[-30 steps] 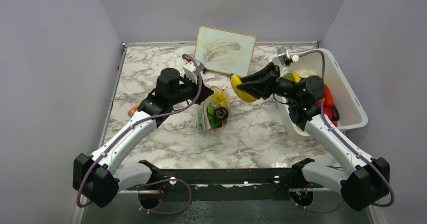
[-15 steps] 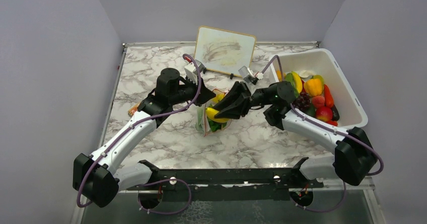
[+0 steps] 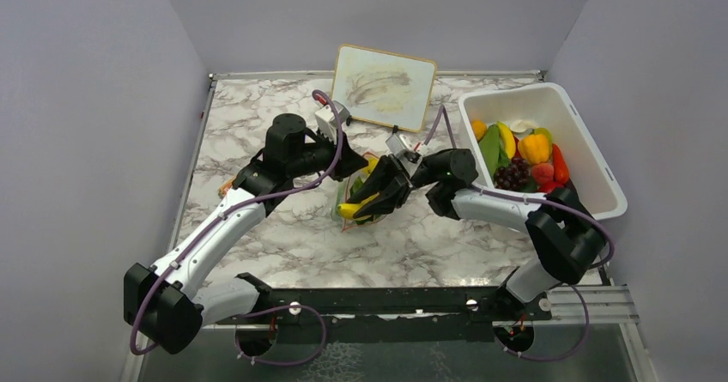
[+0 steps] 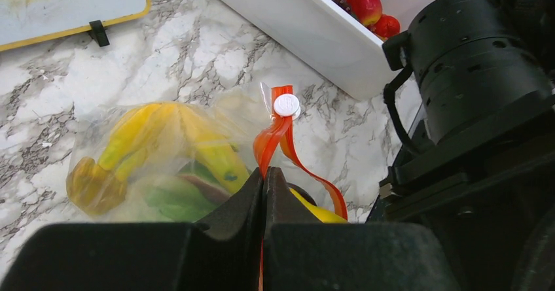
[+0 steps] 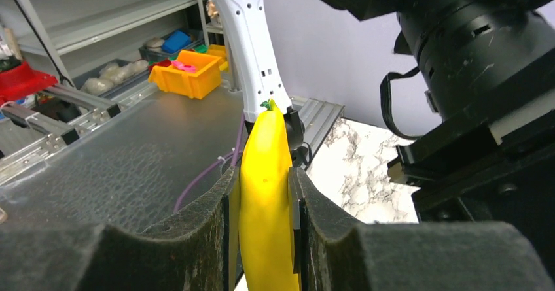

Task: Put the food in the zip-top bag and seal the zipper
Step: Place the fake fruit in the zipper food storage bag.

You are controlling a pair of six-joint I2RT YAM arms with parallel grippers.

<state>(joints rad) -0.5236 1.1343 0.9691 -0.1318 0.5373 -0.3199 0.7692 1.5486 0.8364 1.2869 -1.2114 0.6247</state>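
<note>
The clear zip-top bag (image 3: 354,195) lies mid-table, holding yellow and green toy food (image 4: 163,154). My left gripper (image 3: 354,166) is shut on the bag's red-orange zipper strip (image 4: 278,140) and holds the mouth up; the strip loops open with a white slider (image 4: 286,104) at its far end. My right gripper (image 3: 375,200) is shut on a yellow banana (image 3: 356,209), clamped between both pads in the right wrist view (image 5: 265,193), at the bag's mouth. More food (image 3: 519,154) lies in the white tub.
The white tub (image 3: 592,159) stands at the right, its near wall showing in the left wrist view (image 4: 307,29). A framed board (image 3: 383,86) leans at the back wall. A small orange item (image 3: 226,189) lies by the left arm.
My right gripper carried the banana leftward from beside the tub to the bag's mouth and tilted it down. The left gripper stayed put, holding the zipper strip.
</note>
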